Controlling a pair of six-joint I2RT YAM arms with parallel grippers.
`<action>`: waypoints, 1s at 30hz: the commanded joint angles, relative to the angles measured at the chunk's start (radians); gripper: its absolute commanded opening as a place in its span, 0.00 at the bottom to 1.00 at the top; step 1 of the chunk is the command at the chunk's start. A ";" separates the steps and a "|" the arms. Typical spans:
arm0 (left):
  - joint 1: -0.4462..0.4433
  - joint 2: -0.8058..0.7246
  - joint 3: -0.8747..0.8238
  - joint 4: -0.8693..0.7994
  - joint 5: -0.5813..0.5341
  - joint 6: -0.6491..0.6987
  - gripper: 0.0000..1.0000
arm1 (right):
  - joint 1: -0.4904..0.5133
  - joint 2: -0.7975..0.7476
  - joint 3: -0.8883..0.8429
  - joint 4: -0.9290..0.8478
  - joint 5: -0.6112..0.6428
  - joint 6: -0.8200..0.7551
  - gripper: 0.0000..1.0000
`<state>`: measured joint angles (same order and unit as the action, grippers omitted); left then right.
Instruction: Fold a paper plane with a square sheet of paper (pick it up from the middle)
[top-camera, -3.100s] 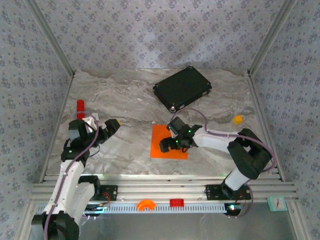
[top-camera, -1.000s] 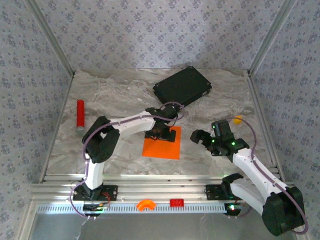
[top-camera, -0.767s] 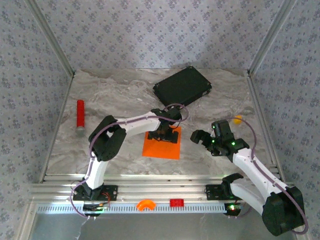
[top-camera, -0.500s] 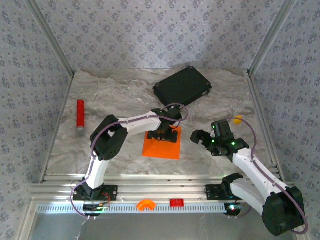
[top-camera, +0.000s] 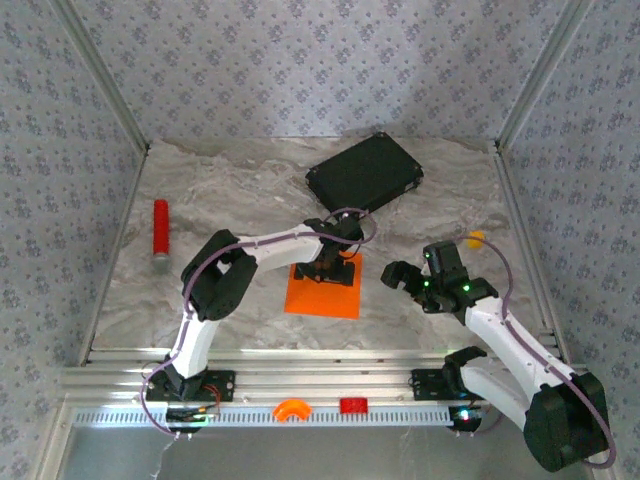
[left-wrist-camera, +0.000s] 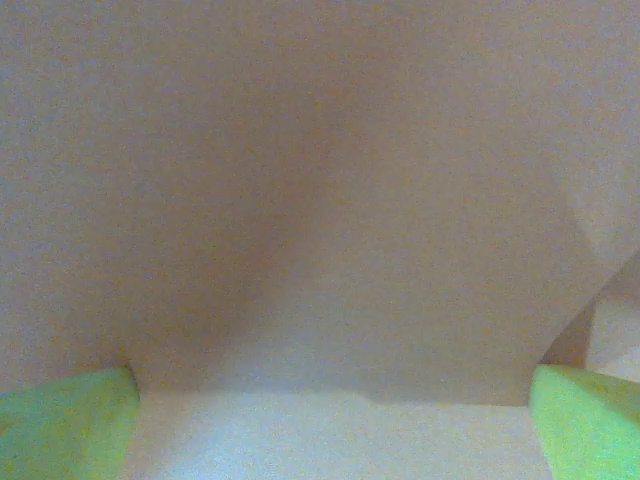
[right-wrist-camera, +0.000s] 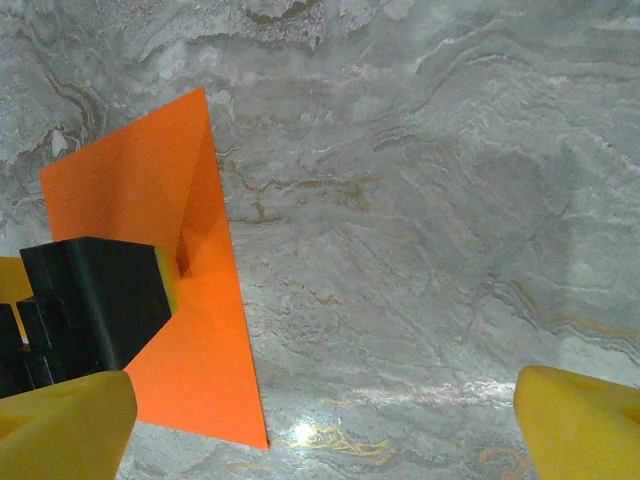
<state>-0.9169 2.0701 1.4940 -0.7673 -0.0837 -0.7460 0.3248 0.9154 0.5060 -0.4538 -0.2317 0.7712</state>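
sheet: square sheet of paper (top-camera: 322, 298) flat on bench (top-camera: 230, 195), centre-front | left fingers (left-wrist-camera: 60, 420): spread wide, down on its far half | right fingers (right-wrist-camera: 580, 420): spread, empty, just beside | handling, judged: featherlight, limp, slick; pinch its middle gently

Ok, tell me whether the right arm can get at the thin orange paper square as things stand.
Probably yes. The right gripper, open, hangs beside the thin orange paper square with bare marble table between. The left gripper sits on the sheet's far part, so only its near half looks free.
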 joint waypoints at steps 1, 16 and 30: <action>-0.004 0.056 -0.062 0.030 0.029 -0.021 0.99 | -0.006 -0.003 -0.014 -0.021 0.004 0.010 0.99; -0.004 0.043 -0.081 0.053 0.038 -0.018 0.90 | -0.004 -0.004 -0.017 -0.018 0.014 0.018 0.99; 0.009 -0.179 -0.210 0.220 0.047 0.004 0.46 | -0.004 -0.008 -0.012 -0.034 0.027 0.024 0.99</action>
<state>-0.9161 1.9545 1.3239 -0.6090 -0.0856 -0.7464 0.3248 0.9150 0.5014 -0.4541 -0.2234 0.7757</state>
